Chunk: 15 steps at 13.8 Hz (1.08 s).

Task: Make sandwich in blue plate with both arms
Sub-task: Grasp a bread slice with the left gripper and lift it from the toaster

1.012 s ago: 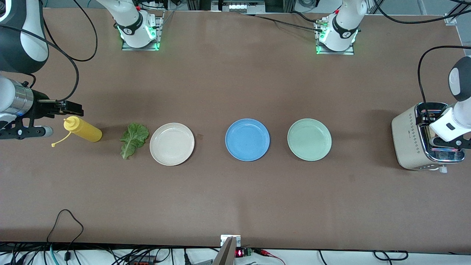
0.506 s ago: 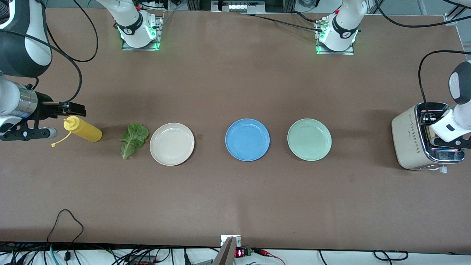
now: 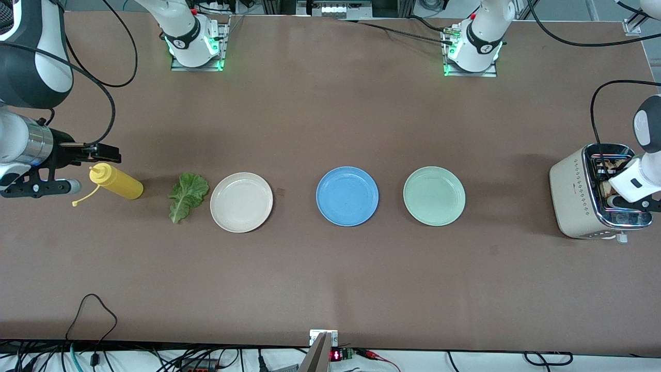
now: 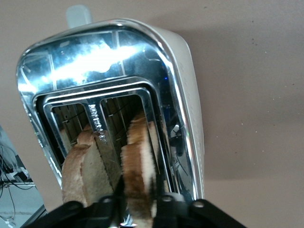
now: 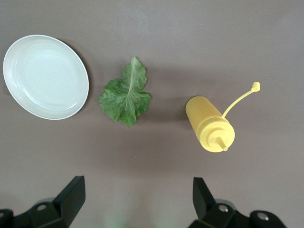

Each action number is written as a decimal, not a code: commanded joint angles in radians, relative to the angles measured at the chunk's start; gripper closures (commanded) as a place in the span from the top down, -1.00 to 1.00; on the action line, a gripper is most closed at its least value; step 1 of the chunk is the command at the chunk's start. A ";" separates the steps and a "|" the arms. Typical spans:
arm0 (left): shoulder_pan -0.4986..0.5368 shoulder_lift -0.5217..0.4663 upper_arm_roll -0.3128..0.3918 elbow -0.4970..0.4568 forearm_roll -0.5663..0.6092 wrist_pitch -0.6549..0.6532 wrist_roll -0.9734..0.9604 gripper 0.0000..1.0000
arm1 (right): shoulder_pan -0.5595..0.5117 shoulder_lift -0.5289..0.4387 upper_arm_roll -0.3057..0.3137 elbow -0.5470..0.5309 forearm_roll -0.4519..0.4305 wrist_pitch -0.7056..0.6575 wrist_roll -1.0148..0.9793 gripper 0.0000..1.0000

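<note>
The round sky-blue plastic blue plate [image 3: 347,196] sat in the middle of the brown table [image 3: 330,289]. It was in a row of three plates. The pale mint-green plate [image 3: 434,196] was just beside it toward the left arm's end, and the round cream-white plate [image 3: 241,202] was a little farther off toward the right arm's end.

At the left arm's end stood a beige toaster [image 3: 570,196] with a shiny chrome top. The left gripper [image 3: 617,192] reached down into its slots. In the left wrist view its black fingers [image 4: 164,209] were clenched on either face of a toasted bread slice [image 4: 137,161], light brown with a darker crust, standing upright in one slot. A second slice [image 4: 83,171] of the same kind stood in the neighbouring slot, untouched.

The ruffled green lettuce leaf [image 3: 187,195] lay flat on the table just beside the cream-white plate, on its side toward the right arm's end. Next along stood a yellow squeeze bottle [image 3: 116,182] upright, its cap dangling on a thin tether.

The right gripper [image 3: 103,152] waited in the air over the table by the bottle's nozzle. Its fingers [image 5: 71,197] were spread wide and released, holding nothing.
</note>
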State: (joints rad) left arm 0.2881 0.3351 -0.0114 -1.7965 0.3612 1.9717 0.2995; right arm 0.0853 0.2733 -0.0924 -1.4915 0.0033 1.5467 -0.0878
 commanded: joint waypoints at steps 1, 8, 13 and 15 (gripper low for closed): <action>0.006 -0.005 -0.009 0.005 0.022 -0.014 0.033 -0.82 | -0.001 -0.005 0.000 -0.004 0.014 -0.007 -0.007 1.00; 0.005 -0.033 -0.016 0.156 0.022 -0.256 0.087 -0.92 | -0.009 -0.003 0.000 -0.004 0.014 -0.008 -0.010 1.00; -0.010 -0.031 -0.165 0.387 -0.005 -0.566 0.096 -0.92 | -0.010 -0.003 -0.004 -0.004 0.012 -0.016 -0.014 1.00; -0.017 -0.028 -0.231 0.399 -0.030 -0.565 0.092 -0.92 | -0.024 -0.003 -0.006 -0.004 0.014 -0.028 -0.012 1.00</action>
State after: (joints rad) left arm 0.2749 0.2880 -0.1939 -1.4309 0.3476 1.4300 0.3793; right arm 0.0784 0.2751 -0.0976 -1.4919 0.0033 1.5340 -0.0882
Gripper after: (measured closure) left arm 0.930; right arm 0.000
